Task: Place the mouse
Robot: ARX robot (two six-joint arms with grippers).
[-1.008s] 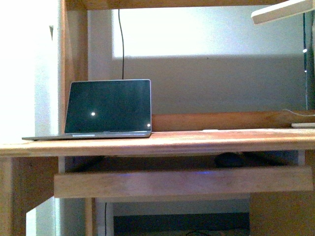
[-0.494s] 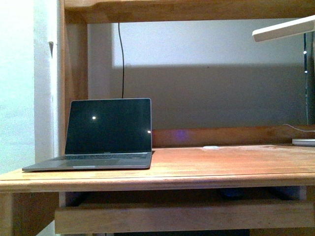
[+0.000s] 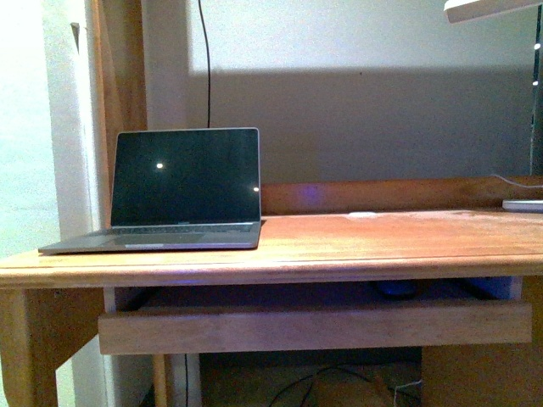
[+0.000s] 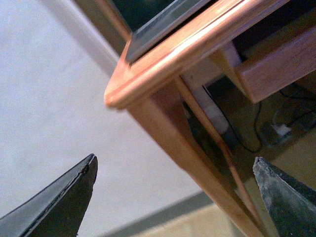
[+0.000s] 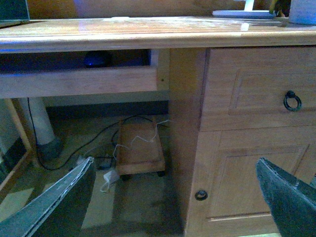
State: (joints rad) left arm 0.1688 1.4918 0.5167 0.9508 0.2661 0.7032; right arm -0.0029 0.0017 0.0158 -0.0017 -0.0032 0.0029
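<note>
See a warm orange-brown wooden desk [image 3: 356,242] ahead of both grippers, top smooth and glossy with a rounded front edge. Behind it, note a plain grey-white wall [image 3: 365,119] and a thin black cable [image 3: 208,68] hanging straight down.

Note an open, thin grey laptop [image 3: 182,191] with a dark screen on the desktop, beyond the left gripper [image 4: 174,160]. Desk corner and square leg fill that wrist view. Record black wedge-shaped fingers [image 4: 69,197] spread wide there, nothing between them. Find the same at the right gripper [image 5: 175,160]: jaws far apart, empty.

Locate the small dark oval dome-shaped mouse [image 5: 97,58] on the pull-out wooden shelf [image 3: 314,326] just beneath the desktop, ahead of the right gripper and well apart from it. Partly hidden behind the shelf's flat front rail; surface texture too dim to judge.

Log, also ahead of the right gripper, a panelled wooden drawer front with a dark metal ring pull [image 5: 292,100]. On the floor below the shelf, note a low wooden wheeled board [image 5: 140,148].
</note>
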